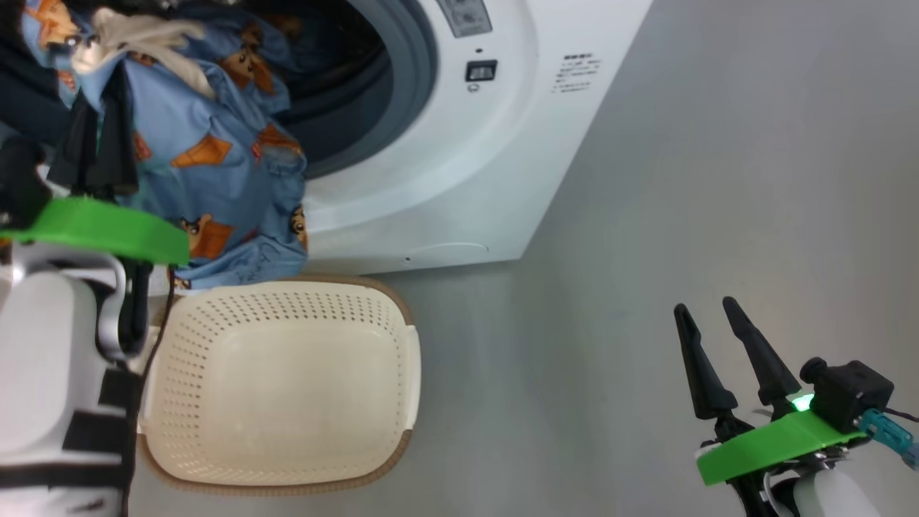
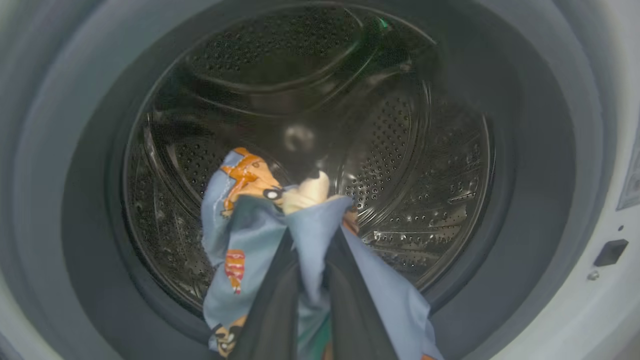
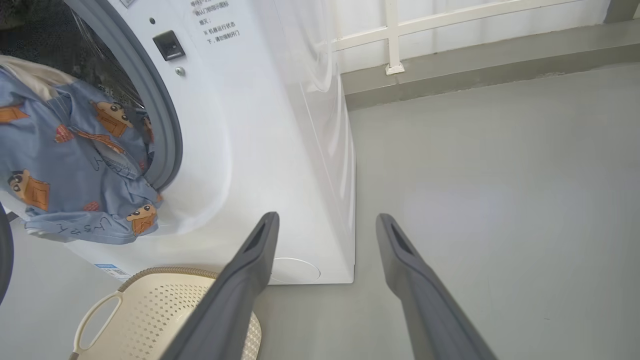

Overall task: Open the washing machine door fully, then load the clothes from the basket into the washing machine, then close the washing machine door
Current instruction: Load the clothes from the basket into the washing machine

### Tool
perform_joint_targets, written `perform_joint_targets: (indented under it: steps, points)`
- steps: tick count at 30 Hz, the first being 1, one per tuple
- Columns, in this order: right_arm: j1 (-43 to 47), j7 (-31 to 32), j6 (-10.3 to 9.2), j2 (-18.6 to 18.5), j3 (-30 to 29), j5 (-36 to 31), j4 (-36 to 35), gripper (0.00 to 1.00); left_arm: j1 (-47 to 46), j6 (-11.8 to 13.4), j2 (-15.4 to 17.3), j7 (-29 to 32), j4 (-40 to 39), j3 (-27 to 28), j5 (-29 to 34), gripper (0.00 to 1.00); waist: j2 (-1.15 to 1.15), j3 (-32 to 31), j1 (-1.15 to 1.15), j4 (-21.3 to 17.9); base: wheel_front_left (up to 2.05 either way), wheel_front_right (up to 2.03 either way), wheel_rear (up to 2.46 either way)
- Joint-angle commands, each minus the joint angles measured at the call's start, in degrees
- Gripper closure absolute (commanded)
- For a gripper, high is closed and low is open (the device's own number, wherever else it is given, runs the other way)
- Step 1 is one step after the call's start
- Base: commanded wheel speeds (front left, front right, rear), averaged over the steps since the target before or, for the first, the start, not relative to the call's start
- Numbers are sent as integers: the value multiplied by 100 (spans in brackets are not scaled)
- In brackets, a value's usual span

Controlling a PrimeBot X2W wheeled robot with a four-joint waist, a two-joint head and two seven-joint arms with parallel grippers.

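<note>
The left jaws, shut tight on the light-blue cartoon-printed clothes, hold them at the mouth of the white front-loading washing machine, steel drum straight ahead; the right jaws gape empty, well apart rightward.

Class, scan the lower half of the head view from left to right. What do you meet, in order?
pale left forearm → basket → grey floor → right gripper, fingers apart
</note>
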Motion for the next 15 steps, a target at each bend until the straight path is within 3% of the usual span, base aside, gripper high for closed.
perform_joint_targets:
  steps: [1,15]
  points:
    - [-137,-27,9,4,173,-7,-115,0,-418,-9,237,-34,250,78,36,100,0,245,0,-204,0,0,0]
    - [-490,-27,9,252,483,16,-107,0,-2015,-9,470,-34,2758,-682,-342,100,0,708,0,-624,0,0,0]
